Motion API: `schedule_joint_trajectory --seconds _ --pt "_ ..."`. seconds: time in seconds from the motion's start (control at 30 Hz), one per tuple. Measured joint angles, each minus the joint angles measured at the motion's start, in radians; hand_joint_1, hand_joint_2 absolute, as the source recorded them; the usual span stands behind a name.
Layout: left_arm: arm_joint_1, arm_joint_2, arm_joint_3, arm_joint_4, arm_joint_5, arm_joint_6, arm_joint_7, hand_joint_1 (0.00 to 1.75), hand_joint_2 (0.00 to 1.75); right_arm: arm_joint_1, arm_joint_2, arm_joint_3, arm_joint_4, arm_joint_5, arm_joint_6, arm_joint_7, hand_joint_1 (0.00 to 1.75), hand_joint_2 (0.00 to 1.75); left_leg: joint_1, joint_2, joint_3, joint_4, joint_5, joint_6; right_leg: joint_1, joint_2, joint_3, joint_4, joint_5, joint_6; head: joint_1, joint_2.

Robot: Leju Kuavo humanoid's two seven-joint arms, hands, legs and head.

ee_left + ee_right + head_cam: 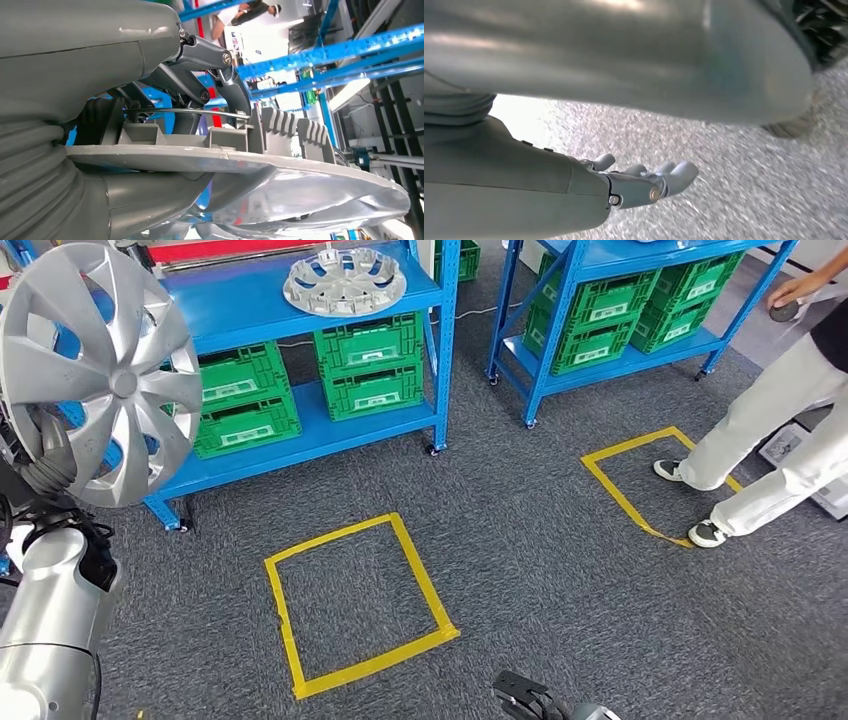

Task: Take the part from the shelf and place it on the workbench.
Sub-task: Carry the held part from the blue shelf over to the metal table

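Left hand [200,85] is gripping the silver hubcap [100,370] by its rim, holding it upright at far left, off the blue shelf [330,295], where a second hubcap [345,282] is lying. Right hand [644,182] is hanging empty over the carpet, fingers loosely extended. Risks, as I judge them: the rim-only grip is letting the broad disc lever and slip; a swing could clip the shelf post; a person [770,430] is standing at right, near the yellow tape square [355,600]. The workbench isn't in frame. Thumb contact is hidden behind the disc, so grip depth is unclear.
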Motion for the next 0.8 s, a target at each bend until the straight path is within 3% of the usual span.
schedule_joint_trajectory --seconds 0.03,0.07,0.1,0.13,0.2,0.27,0.3,0.37,0.4,0.47,0.53,0.67,0.77,0.8 --pt "0.0 0.0 0.0 0.0 0.0 0.0 0.0 1.75 1.75 0.0 0.0 0.0 0.0 0.0 0.002 -0.004 0.0 0.0 0.0 0.0 -0.016 0.001 0.012 0.002 -0.001 0.0 -0.015 0.067 -0.039 0.003 0.0 0.0" --pt "0.0 0.0 0.0 0.001 -0.001 0.0 0.0 1.75 1.75 0.0 0.0 0.0 0.0 0.001 0.002 -0.007 0.0 0.0 -0.001 0.0 -0.033 0.002 0.025 0.002 -0.002 0.0 -0.022 0.121 -0.057 0.004 0.0 0.0" --pt "0.0 0.0 0.0 0.001 -0.001 0.0 0.0 1.75 1.75 0.0 0.0 0.0 0.0 0.002 0.001 -0.009 0.0 0.0 -0.001 0.0 -0.05 0.004 0.037 0.001 -0.002 0.0 -0.017 0.151 -0.051 0.005 0.0 0.0" --pt "0.0 0.0 0.0 0.002 -0.001 0.0 0.0 1.75 1.75 0.0 0.0 0.0 0.0 0.003 0.001 -0.01 0.0 0.0 -0.001 0.0 -0.067 0.006 0.049 -0.001 -0.003 0.0 0.006 0.146 -0.029 0.004 0.0 0.0" --pt "0.0 0.0 0.0 0.003 -0.002 0.0 0.0 1.75 1.75 -0.003 -0.001 0.0 0.0 0.007 0.001 -0.008 0.0 0.0 -0.001 -0.002 -0.095 0.01 0.071 -0.007 -0.002 0.0 0.102 0.044 0.006 -0.004 0.001 0.0" --pt "-0.001 0.001 -0.001 0.003 -0.003 0.0 0.0 1.75 1.75 -0.007 -0.001 0.0 -0.001 0.009 0.001 -0.006 0.0 0.0 -0.002 -0.001 -0.11 0.011 0.09 -0.018 0.003 0.0 0.2 -0.094 -0.014 -0.016 0.0 0.0" --pt "-0.002 0.002 -0.001 0.004 -0.003 0.0 0.0 1.75 1.75 -0.009 -0.001 0.0 -0.001 0.01 0.001 -0.004 0.0 0.0 -0.002 0.0 -0.113 0.009 0.1 -0.024 0.007 0.0 0.224 -0.134 -0.028 -0.022 0.0 0.0" --pt "-0.005 0.003 -0.001 0.007 -0.004 0.0 0.0 1.75 1.75 -0.011 -0.001 0.001 -0.001 0.012 0.001 0.002 0.0 0.0 -0.001 0.001 -0.115 0.0 0.118 -0.038 0.009 0.0 0.222 -0.153 -0.019 -0.032 0.0 0.0" --pt "-0.006 0.004 -0.001 0.009 -0.004 0.0 0.0 1.75 1.75 -0.011 -0.001 0.001 -0.001 0.013 0.001 0.004 0.0 0.0 0.0 0.001 -0.121 0.003 0.111 -0.044 0.007 -0.001 0.216 -0.157 -0.007 -0.039 0.0 0.0" --pt "-0.007 0.006 -0.001 0.013 -0.005 0.0 0.0 1.75 1.75 -0.011 0.0 0.002 -0.001 0.016 0.001 0.007 0.0 0.0 0.001 -0.001 -0.139 0.04 0.056 -0.053 0.001 -0.003 0.199 -0.164 0.017 -0.052 -0.001 0.0" --pt "-0.007 0.008 -0.001 0.015 -0.006 0.0 0.0 1.75 1.75 -0.011 0.0 0.003 -0.001 0.017 0.001 0.007 0.0 0.0 0.002 -0.002 -0.15 0.074 0.011 -0.057 0.0 -0.004 0.189 -0.164 0.027 -0.057 -0.002 0.0" --pt "-0.007 0.008 -0.001 0.015 -0.005 0.0 0.0 1.75 1.75 -0.011 0.0 0.003 -0.001 0.017 0.001 0.007 0.0 0.0 0.002 -0.002 -0.152 0.082 0.003 -0.058 0.0 -0.003 0.187 -0.164 0.028 -0.057 -0.002 0.0" --pt "-0.007 0.009 -0.001 0.019 -0.006 0.001 0.0 1.75 1.75 -0.01 0.001 0.004 -0.001 0.018 0.001 0.007 0.0 0.0 0.002 -0.003 -0.175 0.206 -0.067 -0.065 0.001 -0.003 0.16 -0.162 0.047 -0.057 -0.003 0.0" --pt "-0.007 0.01 -0.002 0.022 -0.009 0.005 0.0 1.75 1.75 -0.008 0.002 0.005 -0.001 0.018 0.001 0.006 0.0 0.0 0.002 -0.003 -0.164 0.243 -0.062 -0.067 0.0 -0.003 0.137 -0.16 0.062 -0.055 -0.003 0.0"
